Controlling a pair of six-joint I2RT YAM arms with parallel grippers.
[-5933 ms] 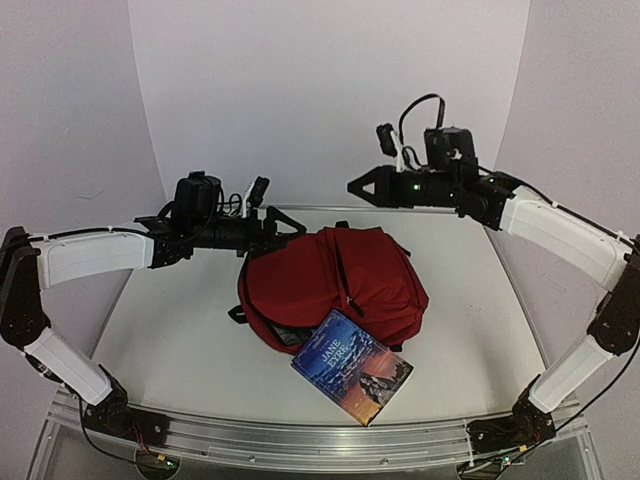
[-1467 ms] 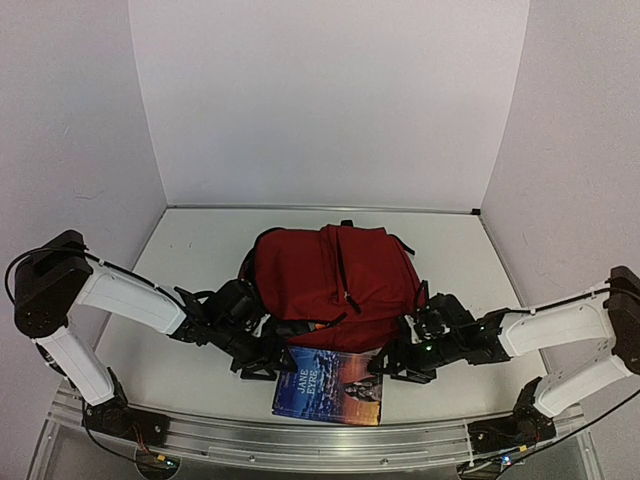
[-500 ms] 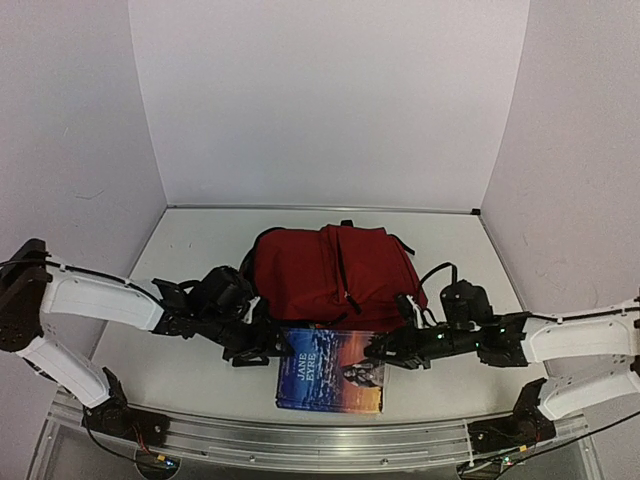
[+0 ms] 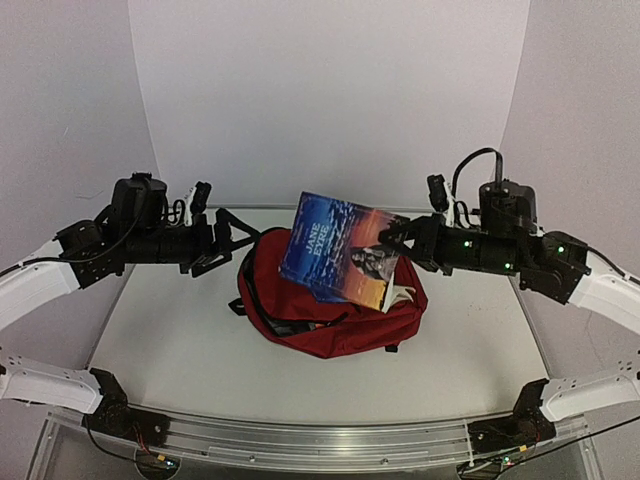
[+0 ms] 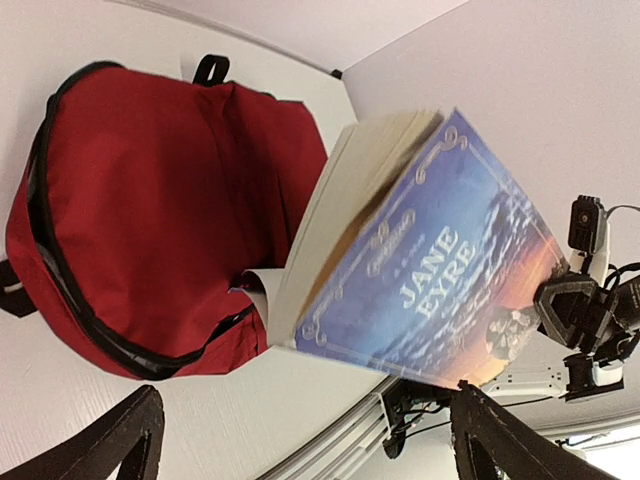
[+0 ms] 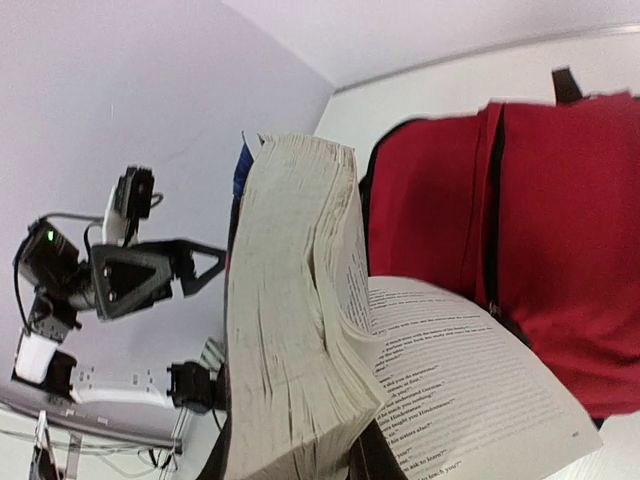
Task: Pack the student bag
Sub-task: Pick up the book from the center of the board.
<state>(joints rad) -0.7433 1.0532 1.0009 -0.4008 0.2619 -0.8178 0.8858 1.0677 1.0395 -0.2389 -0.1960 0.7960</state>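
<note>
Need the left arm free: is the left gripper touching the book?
Apart. Top view shows student bag fabric between the left gripper and the book.

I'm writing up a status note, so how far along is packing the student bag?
Done: the book is gripped by the right gripper. In hand: it hangs in the air over the student bag, one page drooping. To do: putting the book inside; the left gripper is open and empty.

student bag (image 4: 335, 320) lying mid table (image 4: 170, 330), book (image 4: 335, 248) hanging tilted in the air right over it, right gripper (image 4: 385, 238) pinching the book's 3 o'clock edge, left gripper (image 4: 240, 238) hovering at the book's 9 o'clock, not touching it
</note>
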